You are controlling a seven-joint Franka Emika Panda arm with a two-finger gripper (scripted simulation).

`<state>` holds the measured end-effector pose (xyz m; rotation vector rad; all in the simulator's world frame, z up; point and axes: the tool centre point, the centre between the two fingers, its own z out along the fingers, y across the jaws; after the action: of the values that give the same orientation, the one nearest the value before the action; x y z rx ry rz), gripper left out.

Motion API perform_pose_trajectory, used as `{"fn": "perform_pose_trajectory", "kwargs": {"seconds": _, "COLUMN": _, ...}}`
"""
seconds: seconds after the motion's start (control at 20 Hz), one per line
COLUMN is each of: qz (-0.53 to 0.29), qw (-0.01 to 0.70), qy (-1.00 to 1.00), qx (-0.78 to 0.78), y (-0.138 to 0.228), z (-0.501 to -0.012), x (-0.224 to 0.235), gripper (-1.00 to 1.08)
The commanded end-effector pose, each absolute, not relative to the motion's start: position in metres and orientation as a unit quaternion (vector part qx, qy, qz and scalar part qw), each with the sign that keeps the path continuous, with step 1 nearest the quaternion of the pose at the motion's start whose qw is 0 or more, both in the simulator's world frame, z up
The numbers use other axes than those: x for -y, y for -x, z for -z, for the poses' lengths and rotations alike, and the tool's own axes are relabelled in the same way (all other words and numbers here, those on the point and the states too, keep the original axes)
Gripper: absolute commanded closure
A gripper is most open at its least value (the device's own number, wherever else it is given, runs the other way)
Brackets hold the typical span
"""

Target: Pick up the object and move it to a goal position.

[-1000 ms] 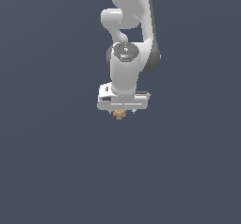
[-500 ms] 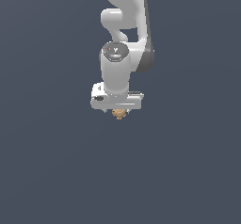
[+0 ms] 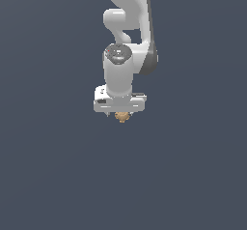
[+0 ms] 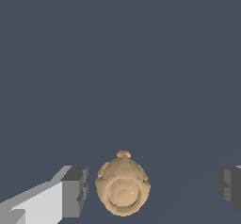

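Shifted since a second ago toward the exterior view's left, my pincer (image 4: 150,190) wide open, holding nothing, tan object (image 4: 123,185) between my pads (image 4: 75,190), nearer one, long axis crosswise to the gap, knobbed end away from my wrist.

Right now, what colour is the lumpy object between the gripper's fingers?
Tan-brown; the object shows best in the wrist view.

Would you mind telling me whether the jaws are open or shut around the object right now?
Open. In the wrist view the gripper has a finger on either side of the tan object, with visible gaps on both sides.
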<state>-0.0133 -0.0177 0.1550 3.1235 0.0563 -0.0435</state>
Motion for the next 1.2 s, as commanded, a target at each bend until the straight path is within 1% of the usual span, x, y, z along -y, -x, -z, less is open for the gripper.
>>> {"fn": "perform_pose_trajectory", "kwargs": {"seconds": 0.0, "qz": 0.014, "qw": 0.008, "qy": -0.999, "qx": -0.032, "y": 0.016, "z": -0.152, "x": 0.018, "gripper": -0.92}}
{"fn": "perform_pose_trajectory", "kwargs": {"seconds": 0.4, "qz": 0.011, "qw": 0.006, "qy": -0.994, "qx": -0.11, "y": 0.033, "z": -0.135, "x": 0.016, "gripper": -0.92}}
{"fn": "perform_pose_trajectory", "kwargs": {"seconds": 1.15, "qz": 0.003, "qw": 0.001, "qy": -0.954, "qx": -0.3, "y": 0.078, "z": -0.099, "x": 0.009, "gripper": -0.92}}
